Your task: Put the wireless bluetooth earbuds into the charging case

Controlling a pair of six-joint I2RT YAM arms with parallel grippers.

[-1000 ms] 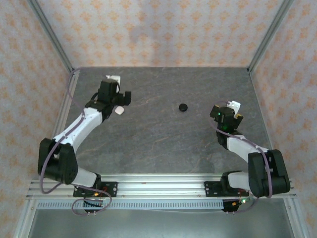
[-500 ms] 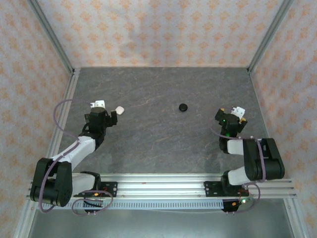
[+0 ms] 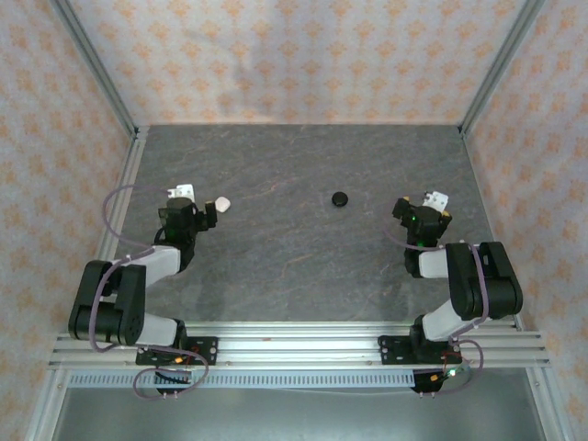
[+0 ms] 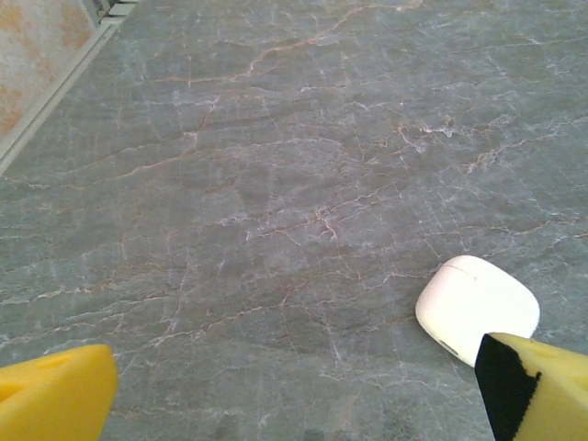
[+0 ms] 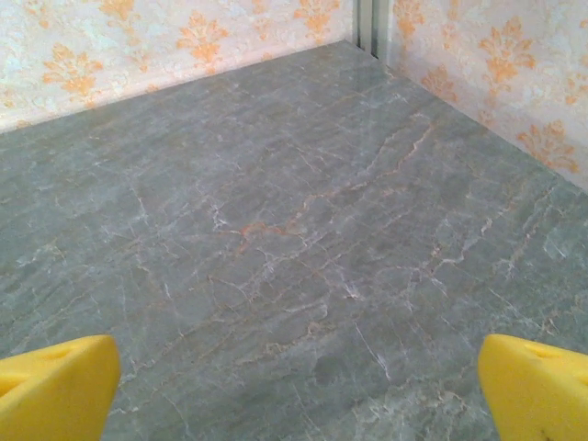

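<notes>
Jaws on my left gripper (image 4: 294,390) stand spread wide and empty. The white charging case (image 4: 476,303) lies just beside one yellow finger (image 4: 537,386). Well right of that case, my right gripper (image 5: 294,381) gapes empty too.

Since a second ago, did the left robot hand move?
Yes. The left gripper drew back toward the left base, from the far side of the white case to its left.
</notes>
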